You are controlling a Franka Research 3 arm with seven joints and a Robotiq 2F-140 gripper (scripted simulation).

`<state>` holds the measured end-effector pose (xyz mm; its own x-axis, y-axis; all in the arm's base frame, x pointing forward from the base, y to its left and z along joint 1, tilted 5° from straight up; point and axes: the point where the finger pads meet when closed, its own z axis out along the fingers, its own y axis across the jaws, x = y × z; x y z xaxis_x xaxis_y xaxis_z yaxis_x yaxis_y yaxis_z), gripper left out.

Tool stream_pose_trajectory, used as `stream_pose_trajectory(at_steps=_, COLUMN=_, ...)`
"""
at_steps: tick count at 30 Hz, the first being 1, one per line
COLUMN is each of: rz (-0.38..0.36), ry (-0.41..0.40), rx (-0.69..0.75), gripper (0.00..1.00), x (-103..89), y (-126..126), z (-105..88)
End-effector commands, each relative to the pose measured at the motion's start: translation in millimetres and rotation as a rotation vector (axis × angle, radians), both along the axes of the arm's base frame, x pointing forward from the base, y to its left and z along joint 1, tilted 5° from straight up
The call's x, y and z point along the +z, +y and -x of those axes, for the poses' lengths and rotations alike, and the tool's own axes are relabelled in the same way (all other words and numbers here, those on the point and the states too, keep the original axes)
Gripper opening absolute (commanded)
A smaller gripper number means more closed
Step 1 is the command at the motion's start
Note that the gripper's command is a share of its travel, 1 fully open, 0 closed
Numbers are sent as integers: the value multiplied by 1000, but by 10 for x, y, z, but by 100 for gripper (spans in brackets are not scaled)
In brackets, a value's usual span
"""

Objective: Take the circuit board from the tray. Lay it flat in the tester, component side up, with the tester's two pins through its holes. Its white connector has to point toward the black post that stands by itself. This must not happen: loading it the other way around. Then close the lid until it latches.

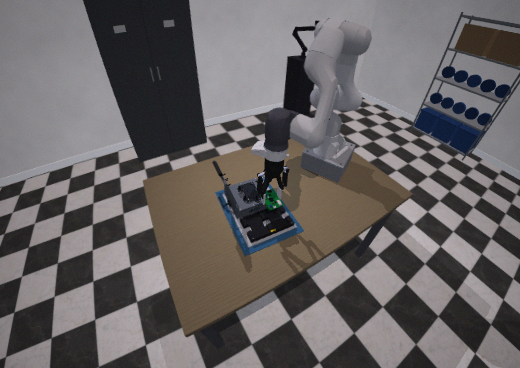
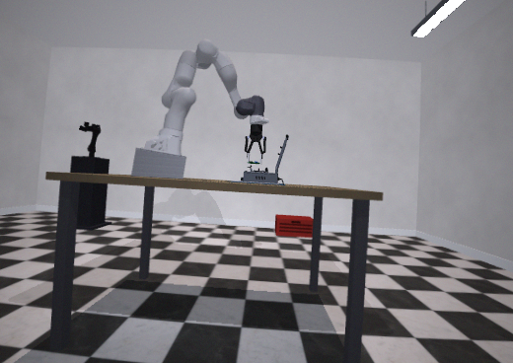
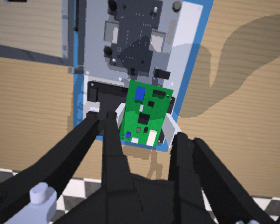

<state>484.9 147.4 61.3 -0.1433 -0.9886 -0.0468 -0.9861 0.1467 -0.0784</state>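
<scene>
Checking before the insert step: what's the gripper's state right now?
Gripper: closed on the green circuit board, held above the tray.

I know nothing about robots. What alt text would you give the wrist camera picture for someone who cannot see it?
Two black gripper fingers hold a green circuit board above a black tray, seen from just behind them. Beyond stands the grey tester on a blue mat, on a wooden table.
</scene>
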Motion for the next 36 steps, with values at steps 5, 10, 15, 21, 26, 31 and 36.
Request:
stream_pose_trajectory(at_steps=5, rz=2, ry=2, rx=32, gripper=46, x=7, y=-185, z=-27)
stream_pose_trajectory(at_steps=10, rz=2, ry=2, rx=32, gripper=46, x=16, y=-362, z=-66)
stream_pose_trajectory(at_steps=15, rz=2, ry=2, rx=32, gripper=46, x=26, y=-544, z=-106)
stream_pose_trajectory(at_steps=21, rz=2, ry=2, rx=32, gripper=46, x=34, y=-689, z=-138)
stream_pose_trajectory(at_steps=26, rz=2, ry=2, rx=32, gripper=46, x=43, y=-861, z=-176)
stream_pose_trajectory(at_steps=31, rz=2, ry=2, rx=32, gripper=46, x=51, y=-1016, z=-210)
stream_pose_trajectory(at_steps=36, rz=2, ry=2, rx=32, gripper=46, x=55, y=-1097, z=-228)
